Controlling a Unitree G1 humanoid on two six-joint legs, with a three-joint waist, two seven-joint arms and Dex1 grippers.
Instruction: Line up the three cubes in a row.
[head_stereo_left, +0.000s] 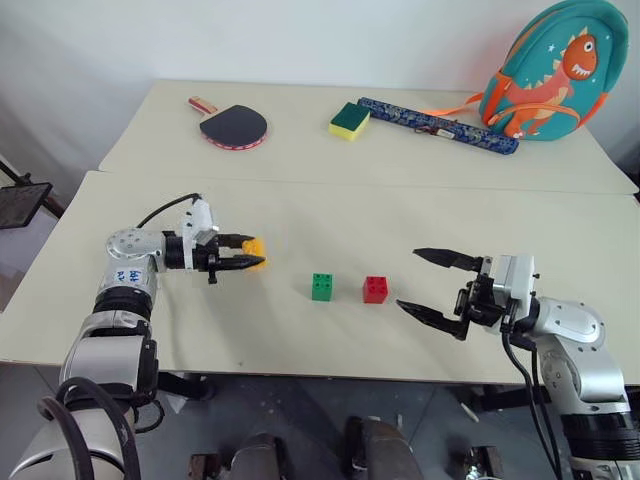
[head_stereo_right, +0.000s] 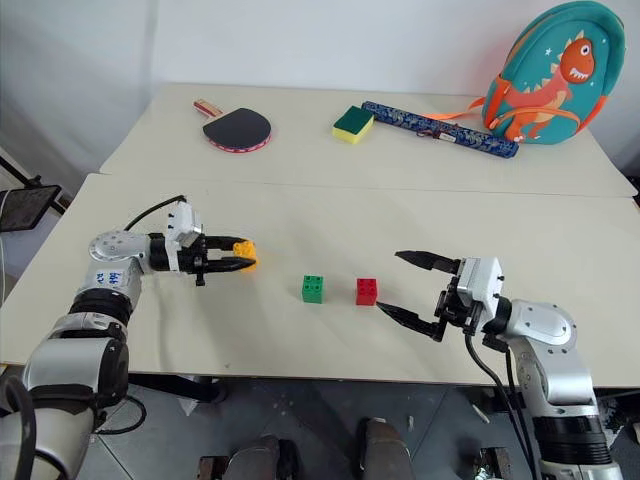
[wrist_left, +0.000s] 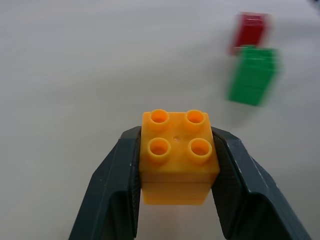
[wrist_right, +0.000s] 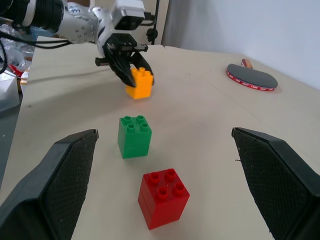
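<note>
A beige table (head_stereo_left: 300, 215) fills the frame. At centre-left, the left gripper (head_stereo_left: 250, 256) is clamped on the yellow-orange cube (head_stereo_left: 256, 247); green cube (head_stereo_left: 322, 286) and red cube (head_stereo_left: 375, 289) sit centre; the right gripper (head_stereo_left: 436, 283) gapes at lower right.

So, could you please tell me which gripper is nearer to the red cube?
The right. The right gripper stands open just beside the red cube, while the left gripper is shut on the orange cube, beyond the green cube.
</note>
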